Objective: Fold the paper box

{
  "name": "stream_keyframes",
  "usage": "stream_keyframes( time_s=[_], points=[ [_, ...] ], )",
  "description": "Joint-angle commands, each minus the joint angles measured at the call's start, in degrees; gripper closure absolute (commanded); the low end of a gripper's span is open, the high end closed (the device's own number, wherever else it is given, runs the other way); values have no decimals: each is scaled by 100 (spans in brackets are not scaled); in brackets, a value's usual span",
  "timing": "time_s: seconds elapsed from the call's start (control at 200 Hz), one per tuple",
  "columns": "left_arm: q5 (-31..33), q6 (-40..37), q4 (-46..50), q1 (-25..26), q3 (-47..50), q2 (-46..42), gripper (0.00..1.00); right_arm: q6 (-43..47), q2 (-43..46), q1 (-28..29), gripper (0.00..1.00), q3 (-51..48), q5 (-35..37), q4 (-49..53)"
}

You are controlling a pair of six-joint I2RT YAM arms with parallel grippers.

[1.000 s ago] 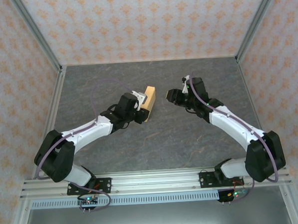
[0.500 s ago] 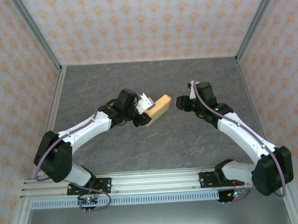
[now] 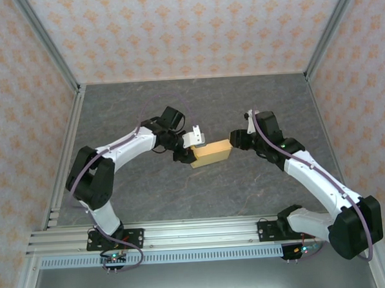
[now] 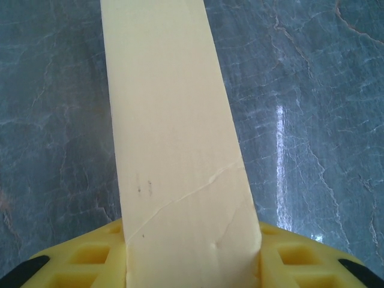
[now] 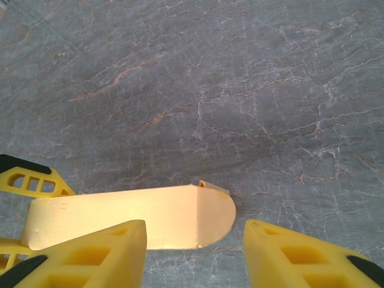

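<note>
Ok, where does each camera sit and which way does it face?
Top external: above and behind the bases, looking down on the table; both arms whole, left gripper shut on the paper box, right gripper open at its other end.
Left wrist: on that arm, looks along the box toward the table; own fingers at bottom.
Right wrist: on that arm, looks down on the box's free end; own fingers at bottom.
Shared: all three see the box.

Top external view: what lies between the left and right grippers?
The paper box spans that stretch: one end is clamped in the left gripper, the other reaches the right gripper. The top external view shows this.
</note>
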State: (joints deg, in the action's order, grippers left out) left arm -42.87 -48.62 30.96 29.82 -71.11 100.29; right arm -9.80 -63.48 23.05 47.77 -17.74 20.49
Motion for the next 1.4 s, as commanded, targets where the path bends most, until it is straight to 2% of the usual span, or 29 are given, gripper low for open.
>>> stream_keyframes(
  time_s=[0.0,0.16,0.455,0.806,1.036,1.146,1.391],
  points=[
    [-339,-556,434,-61,-173,164,57,23,58,-12,54,-66,126,49],
    [-409,-579,414,-139,-330,398,52,23,-49,-13,54,-51,174,24],
    [-283,-278,-8,-142,-171,326,40,17,-257,-13,54,-30,150,-49],
    [-6,-12,-62,-51,-219,344,38,35,-192,-14,54,-74,218,52],
    [225,10,-87,49,-241,378,33,-3,-186,-15,54,-92,192,39],
    [314,77,-143,101,-256,377,34,-3,-202,-12,54,-92,192,38],
    [277,103,-48,110,-333,388,48,27,-161,-15,54,-148,231,125]
  ],
)
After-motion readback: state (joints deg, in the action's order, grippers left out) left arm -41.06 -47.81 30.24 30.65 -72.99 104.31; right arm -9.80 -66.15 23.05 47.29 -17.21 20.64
